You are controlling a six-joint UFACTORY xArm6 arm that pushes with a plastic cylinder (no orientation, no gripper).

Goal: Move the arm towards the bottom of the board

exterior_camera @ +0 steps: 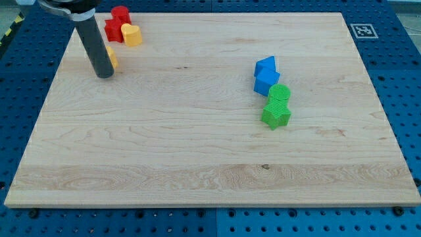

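No jaws on this rig, just a straight dark rod, so nothing is gripped. My tip (104, 76) sits on the board (197, 151) near the view's top-left corner. It's touching or just about touching a yellow block (112, 59) that's mostly hidden behind the rod on its right side; shape can't be made out.

Rod comes in from the view's top edge, leaning slightly, lower end a bit further right than the upper part.

Other blocks:
- red cylinder (120, 13) and red block (114, 29), touching each other, up near the top edge, just above-right of my tip
- yellow heart-shaped block (132, 35) touching the red block on its right
- two blue blocks, (266, 66) and (266, 82), stacked in line right of centre, well apart from my tip
- green cylinder (279, 94) and green star-shaped block (275, 115) directly below the blue ones, the chain touching

Fiducial tag (362, 30) at the board's top-right corner. Blue pegboard table (401, 79) underneath.
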